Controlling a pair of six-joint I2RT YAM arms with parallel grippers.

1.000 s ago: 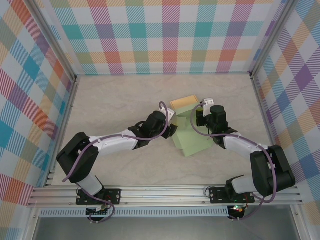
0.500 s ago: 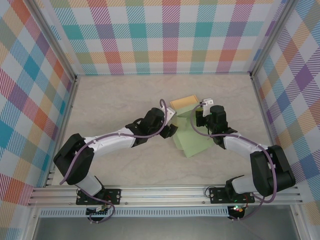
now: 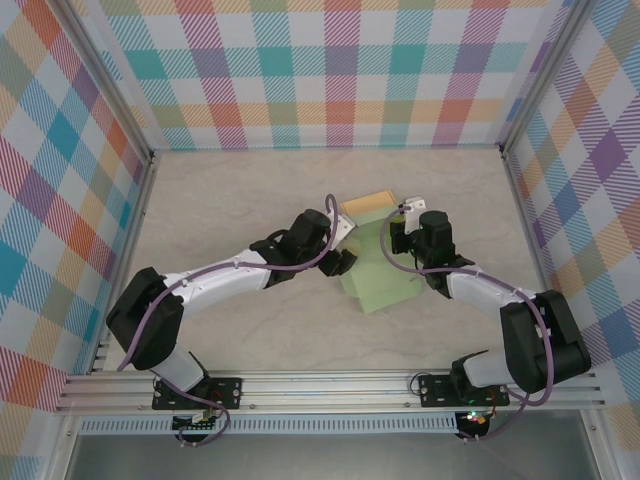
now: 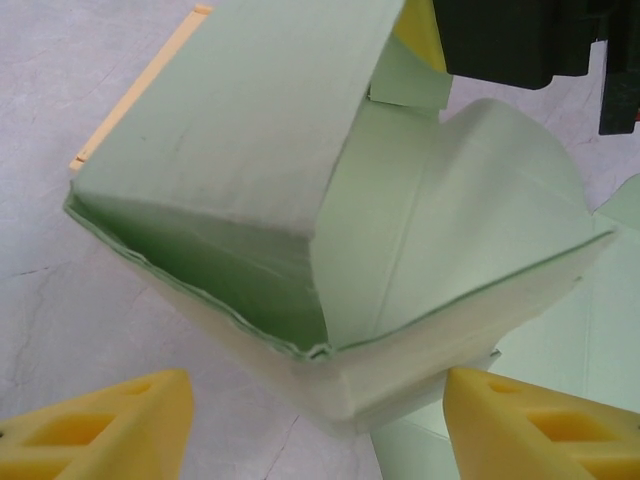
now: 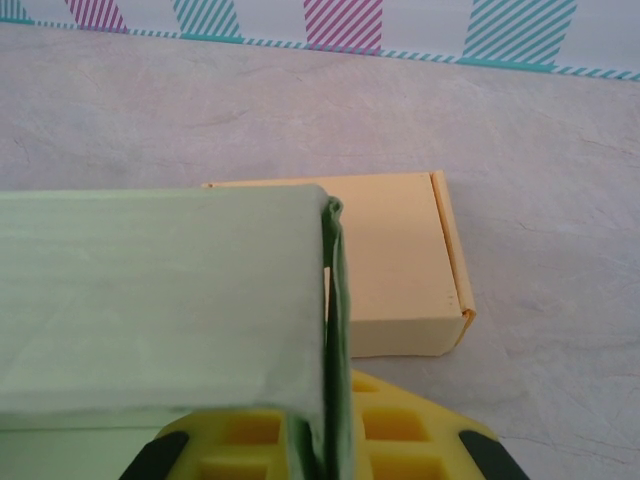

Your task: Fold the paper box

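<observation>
The pale green paper box (image 3: pixel 385 285) lies half folded in the middle of the table, with its walls partly raised. In the left wrist view its near corner (image 4: pixel 335 375) sits between my left gripper's (image 4: pixel 320 430) yellow fingertips (image 4: pixel 110 420), which stand wide open and do not touch it. My left gripper (image 3: pixel 345 265) is at the box's left side. My right gripper (image 3: pixel 398 238) is at the box's back edge. In the right wrist view that gripper (image 5: pixel 325 445) is shut on an upright green wall (image 5: pixel 335 330) of the box.
A folded yellow box (image 3: pixel 365 205) lies just behind the green one, also seen past the green wall as the yellow box (image 5: pixel 390 260). Checked walls and metal rails enclose the table on three sides. Bare tabletop lies to the left and far back.
My left arm has shifted slightly and its jaws have widened a little. The green box's near corner has swung a little to the left. The right arm holds still.
</observation>
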